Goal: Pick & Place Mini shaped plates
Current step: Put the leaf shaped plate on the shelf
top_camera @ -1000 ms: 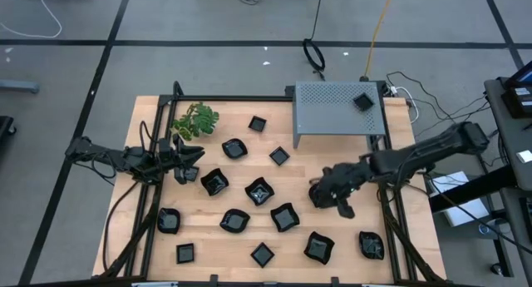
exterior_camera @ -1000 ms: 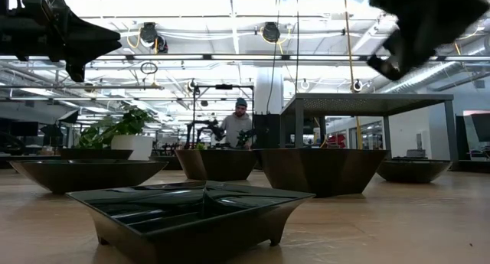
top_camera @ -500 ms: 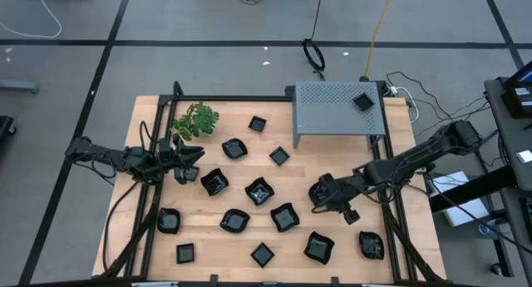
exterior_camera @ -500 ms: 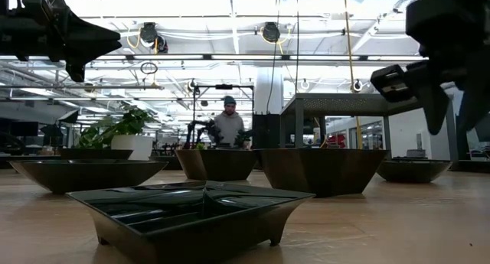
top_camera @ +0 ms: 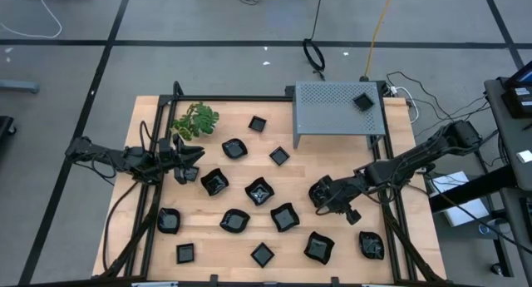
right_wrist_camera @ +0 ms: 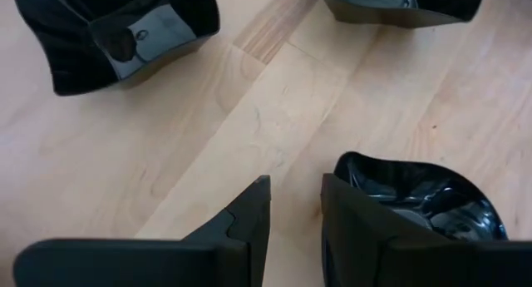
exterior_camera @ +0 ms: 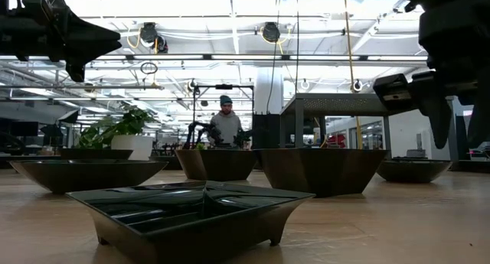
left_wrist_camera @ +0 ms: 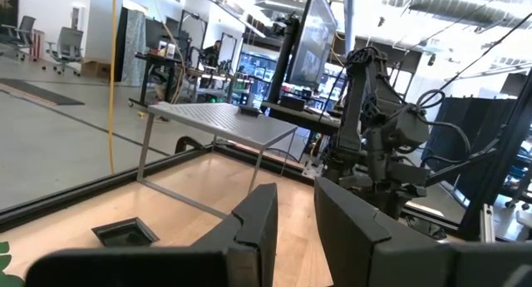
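Note:
Several small glossy black plates (top_camera: 259, 191) rest on their bases across the wooden table, some square, some wavy-edged. One more (top_camera: 363, 101) sits on top of the grey perforated box (top_camera: 332, 112). My right gripper (top_camera: 331, 200) hangs over the table's right-middle, pointing down, open by a narrow gap (right_wrist_camera: 296, 195). A wavy-edged plate (right_wrist_camera: 416, 195) lies right beside one finger, and in the low view the gripper (exterior_camera: 459, 130) is still above the table. My left gripper (top_camera: 193, 162) waits open at the table's left side, level, aimed toward the right.
A green leafy sprig (top_camera: 195, 121) lies at the far left. The grey box stands on legs at the far right. Two other plates (right_wrist_camera: 125, 33) (right_wrist_camera: 399, 0) lie ahead of my right gripper. Black frame rails (top_camera: 391, 229) edge the table. A person stands far behind.
My right gripper has come down toward the wavy-edged plate at the table's right-middle and tipped until its fingers point downward. Most of the drop fell in the first half second; since then it has only sunk slightly. The plates have not moved.

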You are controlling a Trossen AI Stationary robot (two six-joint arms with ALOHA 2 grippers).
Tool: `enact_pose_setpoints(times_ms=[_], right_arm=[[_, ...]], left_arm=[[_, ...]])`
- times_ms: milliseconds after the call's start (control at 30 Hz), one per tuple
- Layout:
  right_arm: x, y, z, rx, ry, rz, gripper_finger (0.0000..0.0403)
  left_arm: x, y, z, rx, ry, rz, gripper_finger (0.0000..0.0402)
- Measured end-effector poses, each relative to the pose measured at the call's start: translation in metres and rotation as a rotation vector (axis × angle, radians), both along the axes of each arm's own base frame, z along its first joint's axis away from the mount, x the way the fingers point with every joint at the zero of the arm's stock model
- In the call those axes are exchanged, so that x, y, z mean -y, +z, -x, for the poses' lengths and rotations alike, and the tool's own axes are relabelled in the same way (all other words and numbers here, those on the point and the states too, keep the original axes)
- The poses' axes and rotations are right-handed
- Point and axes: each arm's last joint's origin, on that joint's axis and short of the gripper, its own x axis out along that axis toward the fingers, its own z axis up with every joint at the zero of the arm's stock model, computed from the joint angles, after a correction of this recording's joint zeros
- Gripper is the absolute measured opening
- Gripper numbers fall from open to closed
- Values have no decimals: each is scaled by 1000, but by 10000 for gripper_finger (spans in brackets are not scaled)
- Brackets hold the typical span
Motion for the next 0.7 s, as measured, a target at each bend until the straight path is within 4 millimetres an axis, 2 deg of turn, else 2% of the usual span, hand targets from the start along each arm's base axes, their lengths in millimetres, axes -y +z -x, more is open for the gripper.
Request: enact_pose_setpoints(times_ms=[400,700], right_arm=[[1,-6,3,21,58,47,162],[14,-33,17,94,-50,255,155]], left_arm=[[0,0,0,0,0,0,86],[0,0,0,0,0,0,86]])
